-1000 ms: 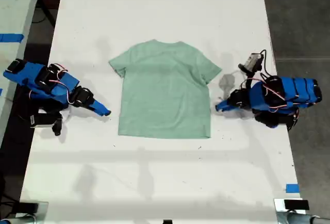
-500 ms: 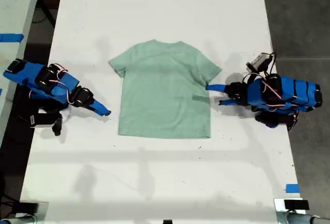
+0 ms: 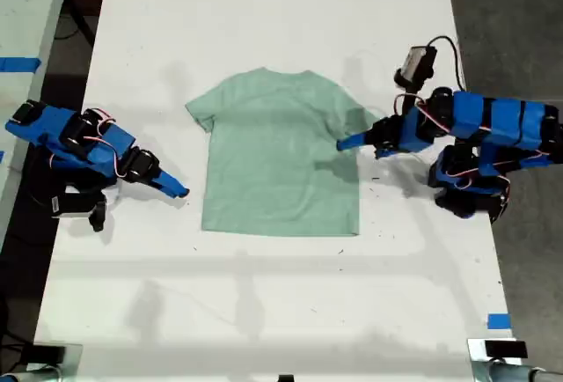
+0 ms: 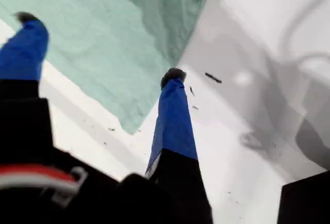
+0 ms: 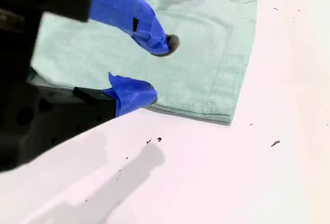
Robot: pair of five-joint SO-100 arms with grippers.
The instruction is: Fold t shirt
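My first gripper (image 4: pixel 99 46) has wide open, empty fingers. Lower them so the t shirt (image 3: pixel 281 162) sleeve sits between, then pinch.

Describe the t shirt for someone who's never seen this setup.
On the long white table, look midway between the two blue arms. The t shirt lies flat and unfolded there, collar toward the exterior view's top: the only pale mint-green, soft thing in sight.

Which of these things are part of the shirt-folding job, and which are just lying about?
Job: t shirt; my first gripper, open over its edge; my second gripper, open beside it.
Lying about: blue tape; dark specks.
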